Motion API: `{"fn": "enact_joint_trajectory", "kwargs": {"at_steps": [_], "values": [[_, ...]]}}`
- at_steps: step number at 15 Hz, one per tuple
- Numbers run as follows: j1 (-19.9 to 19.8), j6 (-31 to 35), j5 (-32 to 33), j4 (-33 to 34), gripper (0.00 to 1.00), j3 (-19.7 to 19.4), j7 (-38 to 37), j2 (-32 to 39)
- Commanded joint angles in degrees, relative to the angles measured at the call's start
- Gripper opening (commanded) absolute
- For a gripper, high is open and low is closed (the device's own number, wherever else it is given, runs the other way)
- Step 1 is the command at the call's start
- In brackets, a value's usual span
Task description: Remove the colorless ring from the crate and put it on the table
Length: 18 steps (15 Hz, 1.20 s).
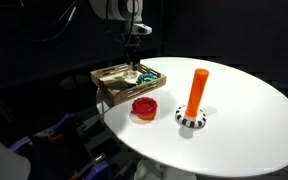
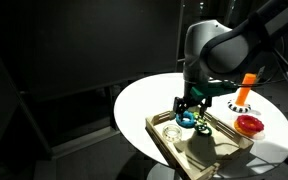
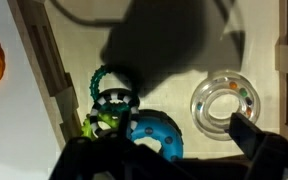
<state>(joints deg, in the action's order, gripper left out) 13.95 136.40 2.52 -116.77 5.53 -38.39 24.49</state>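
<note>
The colorless ring [image 3: 224, 105] is clear with small coloured beads inside. It lies flat on the floor of the wooden crate [image 3: 46, 70]; it also shows in an exterior view [image 2: 171, 130]. My gripper [image 3: 164, 140] is open and hovers just above the crate's inside. Its right finger is next to the ring's lower right edge, not touching it. A blue ring [image 3: 156, 135] lies below the gap between the fingers. In both exterior views the gripper [image 1: 132, 58] [image 2: 189, 108] hangs over the crate [image 1: 119, 88] [image 2: 209, 150] at the edge of the white table [image 1: 234, 130] [image 2: 144, 100].
A black and white striped toy [image 3: 109, 108] lies in the crate beside the blue ring. A red ring [image 1: 144, 106] [image 2: 249, 124] sits on the table next to the crate. An orange peg [image 1: 196, 92] [image 2: 245, 90] stands upright on a striped base.
</note>
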Motion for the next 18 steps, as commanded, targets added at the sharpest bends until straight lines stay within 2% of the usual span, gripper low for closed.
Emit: {"fn": "enact_joint_trajectory", "kwargs": {"at_steps": [1, 8, 18], "values": [[0.97, -0.14, -0.7, 0.16, 1.0, -0.93, 0.43, 0.07], [1.77, -0.07, 0.12, 1.1, 1.0, -1.71, -0.56, 1.48], [4.0, -0.25, 0.59, 5.52, 1.0, -4.08, -0.92, 7.84]]}}
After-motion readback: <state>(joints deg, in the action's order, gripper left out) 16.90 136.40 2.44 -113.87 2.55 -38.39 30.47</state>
